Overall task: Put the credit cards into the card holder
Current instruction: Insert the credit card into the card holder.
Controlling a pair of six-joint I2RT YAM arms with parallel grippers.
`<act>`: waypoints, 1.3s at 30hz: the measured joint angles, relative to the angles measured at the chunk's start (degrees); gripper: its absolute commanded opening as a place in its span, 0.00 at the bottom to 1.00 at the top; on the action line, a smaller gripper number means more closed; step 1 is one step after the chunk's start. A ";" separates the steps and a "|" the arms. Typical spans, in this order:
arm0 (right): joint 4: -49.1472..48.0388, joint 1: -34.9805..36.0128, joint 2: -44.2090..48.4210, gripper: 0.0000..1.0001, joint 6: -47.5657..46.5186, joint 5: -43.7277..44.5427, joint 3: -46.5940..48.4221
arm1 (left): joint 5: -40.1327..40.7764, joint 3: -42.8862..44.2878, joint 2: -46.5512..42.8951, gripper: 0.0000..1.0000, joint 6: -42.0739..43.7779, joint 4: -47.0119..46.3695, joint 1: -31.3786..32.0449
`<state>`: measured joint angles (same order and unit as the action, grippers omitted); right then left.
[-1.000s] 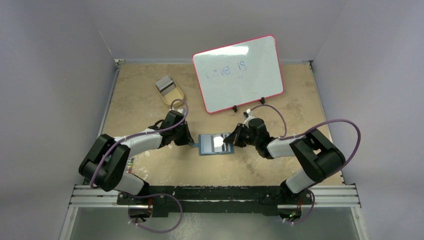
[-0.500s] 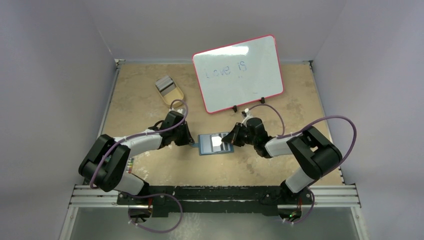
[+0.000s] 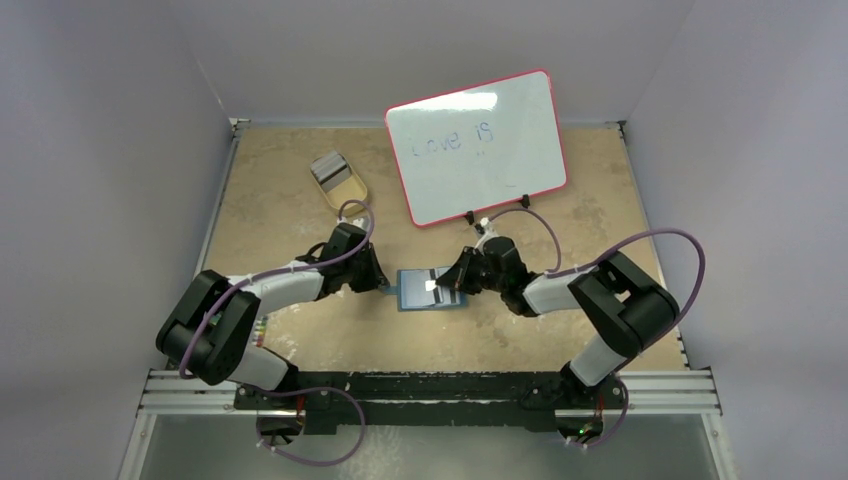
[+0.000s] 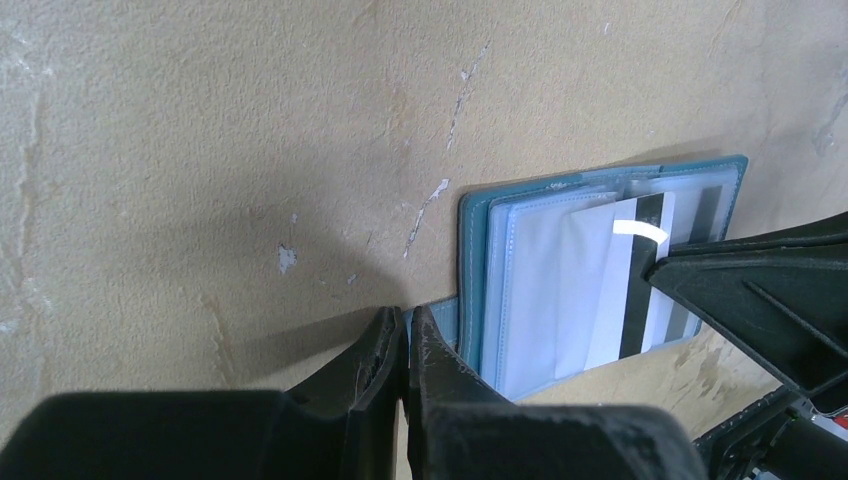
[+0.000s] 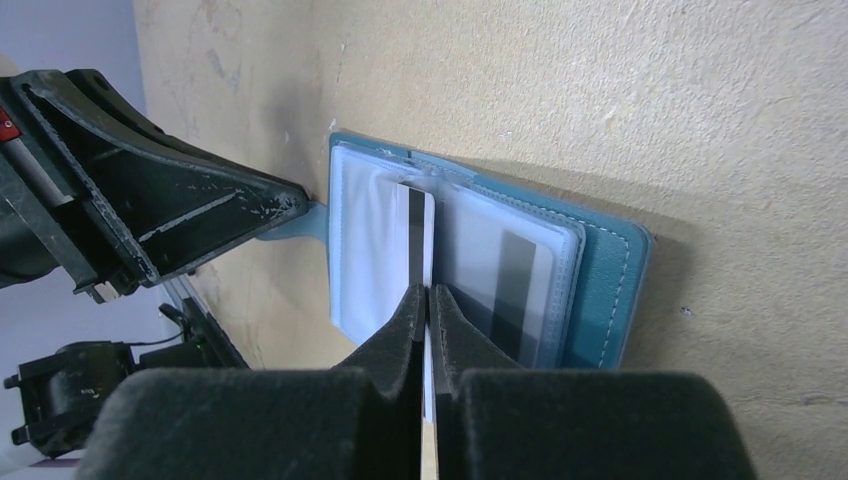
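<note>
The teal card holder [image 3: 412, 291] lies open on the table between my grippers, its clear sleeves facing up. My left gripper [image 3: 383, 285] is shut on its snap tab [image 4: 441, 321] at the left edge. My right gripper [image 3: 450, 283] is shut on a grey-silver credit card [image 5: 420, 238] with a dark stripe. The card's front end is inside a clear sleeve of the holder [image 5: 603, 272]. Another striped card [image 5: 512, 283] sits in the sleeve beside it. More grey cards [image 3: 327, 166] lie in the tan tray. The held card also shows in the left wrist view [image 4: 634, 262].
A tan oval tray [image 3: 347, 187] stands at the back left. A red-framed whiteboard [image 3: 478, 147] leans upright behind the wallet. A multicoloured striped card [image 3: 262, 328] lies beside the left arm's base. Grey walls close in both table sides.
My right gripper has moved left with the card, from the wallet's right edge to over its middle. The left gripper has stayed on the tab.
</note>
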<state>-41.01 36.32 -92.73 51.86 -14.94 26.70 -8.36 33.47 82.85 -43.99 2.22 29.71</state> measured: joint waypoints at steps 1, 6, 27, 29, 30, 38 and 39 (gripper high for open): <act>0.15 0.20 0.00 0.00 0.07 0.31 0.11 | -0.02 0.00 0.00 0.00 -0.02 -0.02 0.00; 1.40 0.87 -0.22 0.08 0.61 0.66 1.25 | -0.24 -0.28 -0.04 0.00 -0.61 -0.59 0.00; 18.16 4.02 0.76 0.31 -4.15 3.52 9.16 | -1.01 -3.39 -1.49 0.00 -4.96 -4.22 0.48; 18.53 4.35 0.61 0.30 -4.24 3.50 9.27 | -0.98 -3.39 -1.62 0.00 -4.96 -4.07 0.48; 18.60 4.46 0.42 0.30 -4.24 3.50 9.40 | -0.96 -3.39 -1.73 0.00 -4.98 -3.87 0.48; 18.73 4.61 -1.42 0.37 -4.02 3.48 11.32 | -0.98 -5.31 -3.17 0.00 -7.06 -5.29 0.48; 18.88 4.61 -1.49 0.38 -4.04 3.48 11.52 | -1.03 -5.46 -3.26 0.00 -7.50 -5.46 0.48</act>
<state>-22.13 40.93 -94.21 47.81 -11.46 38.22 -9.39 28.01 79.59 -51.48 -3.25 30.20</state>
